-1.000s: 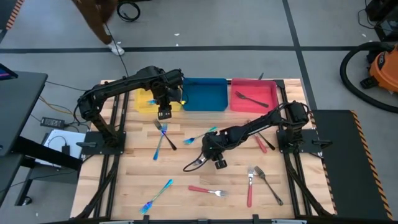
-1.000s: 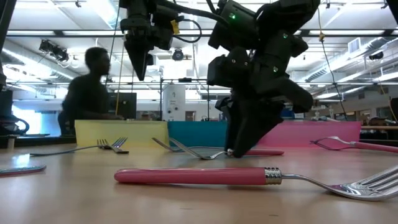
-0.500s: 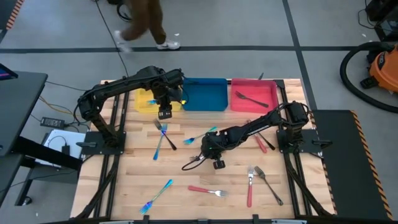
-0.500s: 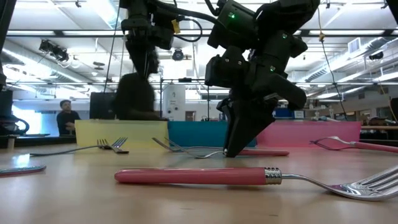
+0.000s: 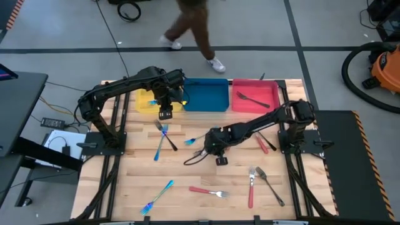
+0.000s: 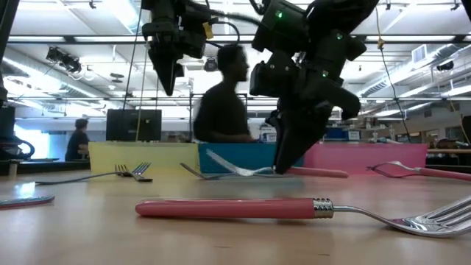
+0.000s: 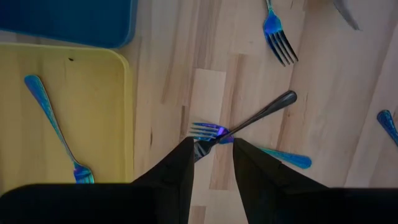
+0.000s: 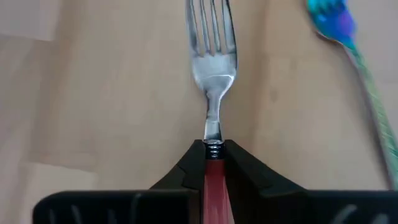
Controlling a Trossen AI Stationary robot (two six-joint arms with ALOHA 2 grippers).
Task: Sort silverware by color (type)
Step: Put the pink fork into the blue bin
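Note:
My right gripper (image 5: 214, 150) is shut on a red-handled silver fork (image 5: 194, 157) over the middle of the table. Its tines (image 8: 211, 37) point toward the table's left. My left gripper (image 5: 165, 114) hangs open and touches nothing. It is just near of the yellow tray (image 5: 142, 103), above an iridescent fork crossed by a dark fork (image 7: 255, 115) lying flat on the wood. One iridescent fork (image 7: 56, 127) lies in the yellow tray. A dark fork (image 5: 251, 99) lies in the red tray (image 5: 273, 94). My right gripper pinches the fork between its two fingers on the red handle (image 8: 214, 171), right behind the metal collar. The fingers slant down from above and from the table's right, lying along the fork. The fork (image 6: 234, 170) is lifted clear, nearly level, tines slightly raised.
A blue tray (image 5: 205, 94) sits between the yellow and red ones at the far edge. Loose on the wood lie iridescent forks (image 5: 203, 135) (image 5: 157, 197), red-handled forks (image 5: 207, 192) (image 5: 251, 187), a grey fork (image 5: 270, 185) and red-handled pieces (image 5: 263, 142). People pass beyond the table.
My right gripper has risen a little and drifted toward the far edge, now shut on the red-handled fork. The fork's tines, which rested on the table, are now lifted clear. A person has walked past beyond the far edge.

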